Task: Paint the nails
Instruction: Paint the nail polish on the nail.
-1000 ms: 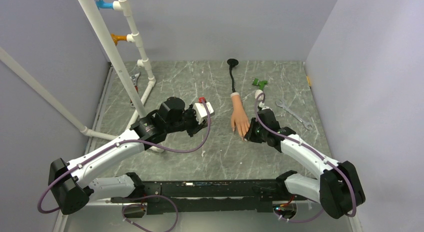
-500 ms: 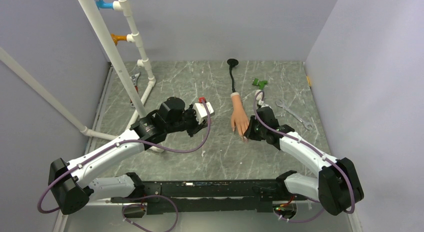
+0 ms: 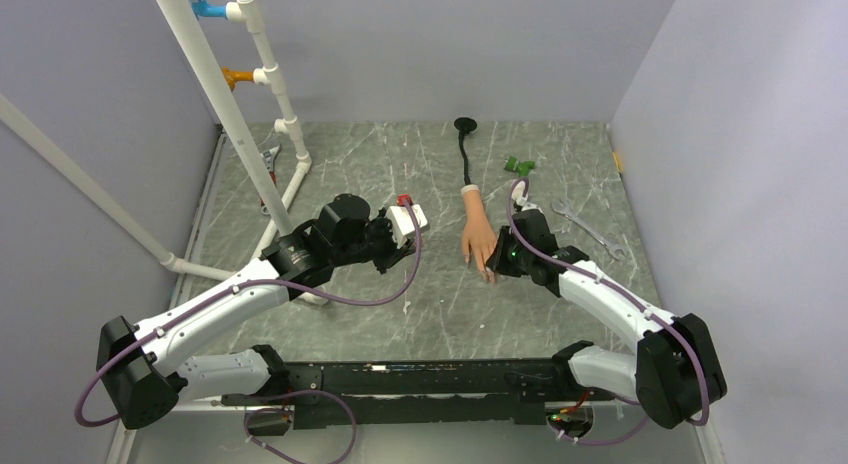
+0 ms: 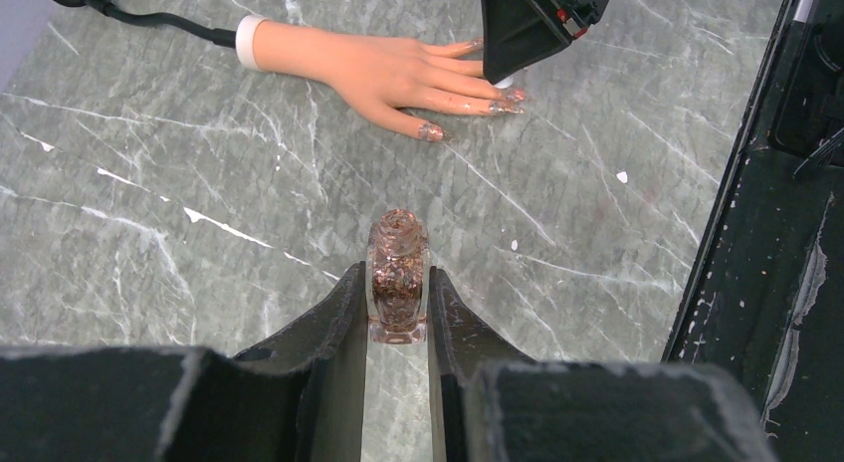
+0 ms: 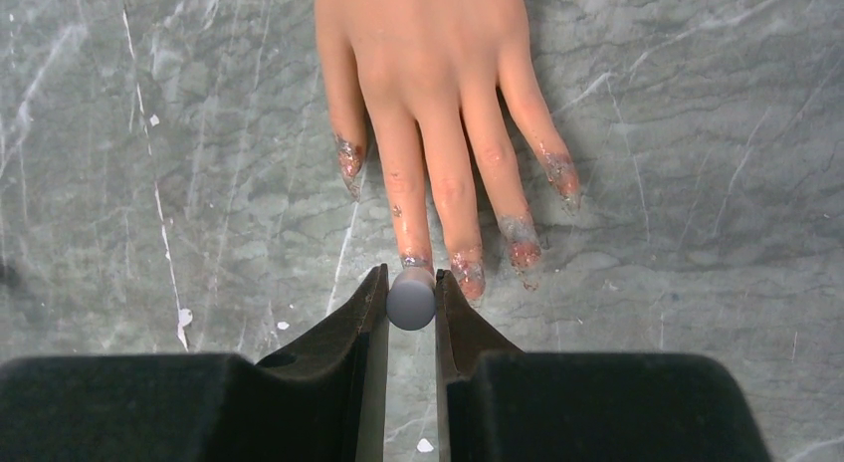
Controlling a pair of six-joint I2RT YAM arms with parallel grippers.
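The peach mannequin hand (image 3: pixel 477 231) lies palm down on the marble table, fingers pointing toward the arms. Several of its nails (image 5: pixel 467 270) carry glittery pink polish, smeared onto the fingertips. My right gripper (image 5: pixel 411 281) is shut on a grey round brush cap (image 5: pixel 411 301), which sits just beyond the index fingertip and leaves that nail in sight. In the left wrist view the hand (image 4: pixel 378 69) lies at the top, with the right gripper (image 4: pixel 537 19) over its fingertips. My left gripper (image 4: pixel 396 275) is shut on a small clear bottle (image 4: pixel 398 288) of copper glitter polish, its neck uncapped, well left of the hand.
A white pipe frame (image 3: pixel 262 144) rises at the back left. A black cable with a round base (image 3: pixel 465 126) runs from the hand's wrist. A green fitting (image 3: pixel 518 166) and a wrench (image 3: pixel 590 229) lie to the right. A black rail (image 3: pixel 400 374) lines the near edge.
My right gripper has shifted slightly farther along the hand's fingertips with the cap in it. The left arm and the bottle have not moved.
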